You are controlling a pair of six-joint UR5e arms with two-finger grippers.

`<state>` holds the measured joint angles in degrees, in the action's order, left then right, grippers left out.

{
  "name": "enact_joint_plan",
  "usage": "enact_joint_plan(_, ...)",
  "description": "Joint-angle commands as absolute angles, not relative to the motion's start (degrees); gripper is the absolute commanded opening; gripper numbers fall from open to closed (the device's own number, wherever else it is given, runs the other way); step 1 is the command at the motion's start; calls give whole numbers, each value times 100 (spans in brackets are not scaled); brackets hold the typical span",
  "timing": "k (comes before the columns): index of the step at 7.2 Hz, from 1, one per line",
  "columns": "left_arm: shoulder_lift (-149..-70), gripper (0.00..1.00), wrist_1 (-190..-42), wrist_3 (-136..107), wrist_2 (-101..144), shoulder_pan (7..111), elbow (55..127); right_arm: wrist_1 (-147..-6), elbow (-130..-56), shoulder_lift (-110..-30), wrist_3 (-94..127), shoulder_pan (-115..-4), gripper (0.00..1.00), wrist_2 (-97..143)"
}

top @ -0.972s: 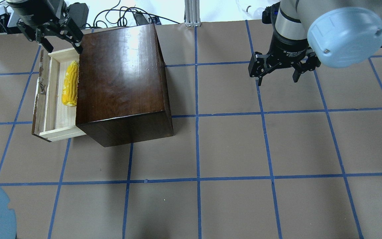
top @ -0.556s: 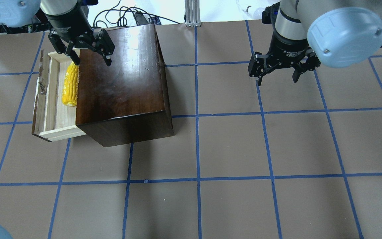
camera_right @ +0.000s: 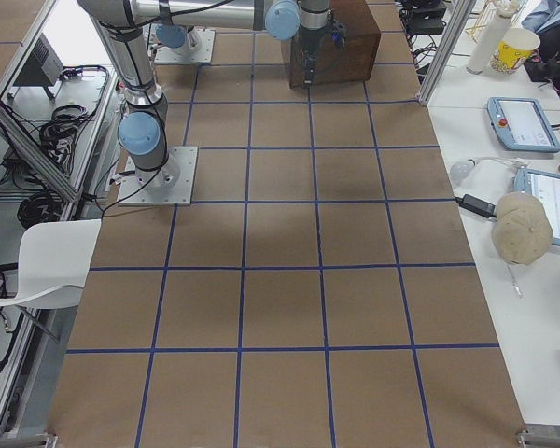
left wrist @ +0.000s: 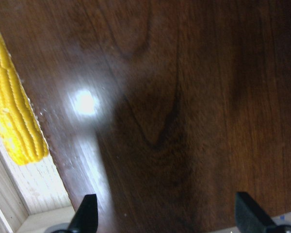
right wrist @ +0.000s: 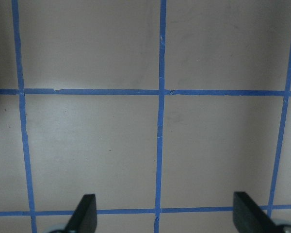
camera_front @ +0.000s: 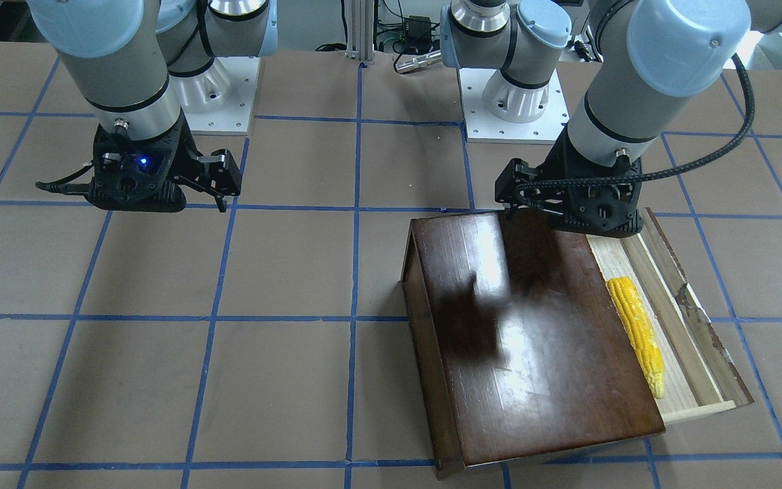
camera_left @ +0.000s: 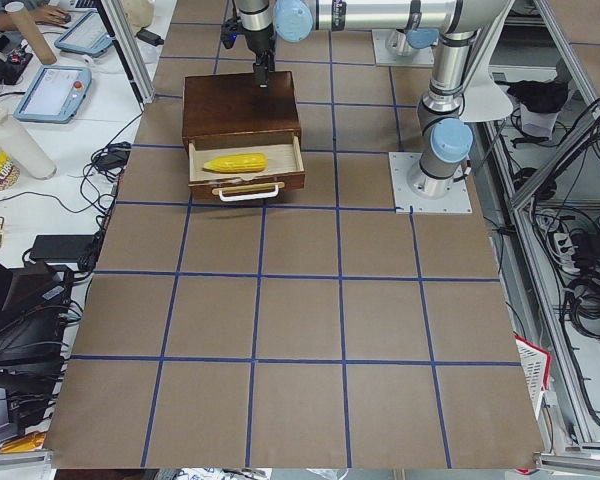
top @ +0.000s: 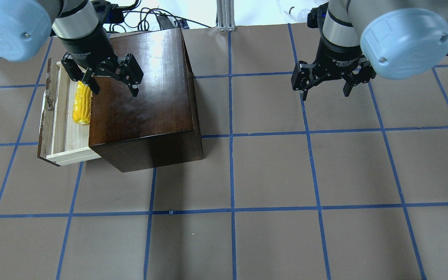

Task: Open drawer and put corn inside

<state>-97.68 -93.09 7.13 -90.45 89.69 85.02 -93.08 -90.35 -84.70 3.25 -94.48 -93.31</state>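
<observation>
This is a robot lab. Robot arms [camera_left: 442, 150] are bolted to a table [camera_left: 300, 320] with blue tape squares. Cables [camera_left: 110, 158] lie at nine o'clock and control tablets [camera_left: 55, 90] at ten.

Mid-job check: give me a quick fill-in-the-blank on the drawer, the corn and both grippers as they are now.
1. The corn lies inside the drawer, which stands ____.
2. The left gripper hovers, open, above the ____ of the box.
3. The right gripper is open over bare table and holds ____.
Missing words: open; top; nothing.

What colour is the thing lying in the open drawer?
Bright yellow: the corn, clearest in the front-facing view.
</observation>
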Motion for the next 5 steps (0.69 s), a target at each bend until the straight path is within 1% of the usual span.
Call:
enact_joint_plan(1, -9467, 100, -9246, 756, -9053, 8921, 8675, -9308, -9035, -8473, 325, -9448, 100, -9334)
enact_joint_plan(5, -9448, 100, -9237, 755, -9044, 8886, 8684, -9316, -9035, -8473, 325, -9448, 100, -9343)
